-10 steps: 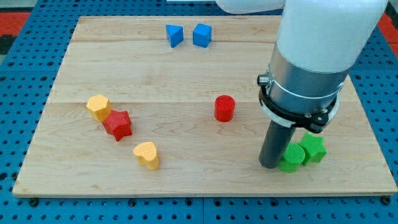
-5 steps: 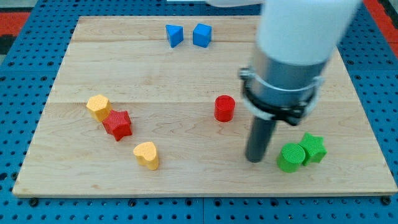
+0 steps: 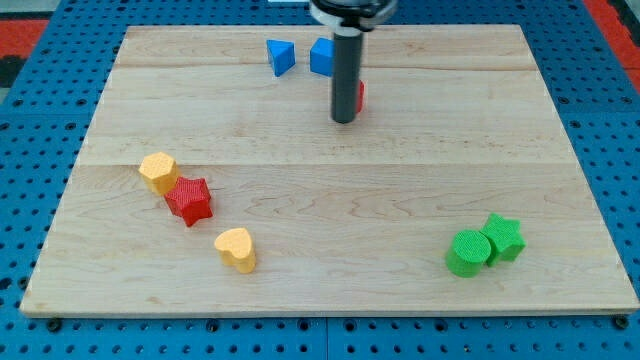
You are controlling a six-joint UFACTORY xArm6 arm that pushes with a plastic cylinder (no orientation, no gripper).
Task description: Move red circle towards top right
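The red circle (image 3: pixel 360 96) sits in the upper middle of the wooden board (image 3: pixel 500 120), just below the blue cube (image 3: pixel 321 57). Only a thin red sliver of it shows at the right side of my dark rod. My tip (image 3: pixel 344 121) rests on the board right at the circle's lower left, touching or nearly touching it. The rod rises to the view's top and covers most of the circle and the cube's right edge.
A blue triangle (image 3: pixel 281 56) lies left of the blue cube. A yellow block (image 3: pixel 158 171) touches a red star (image 3: pixel 189 200) at the left. A yellow heart (image 3: pixel 236 249) lies below them. A green circle (image 3: pixel 466 253) and green star (image 3: pixel 503 238) sit at the bottom right.
My tip has moved from beside the green blocks up and left to the upper middle. The red circle now lies higher on the board, near the blue cube.
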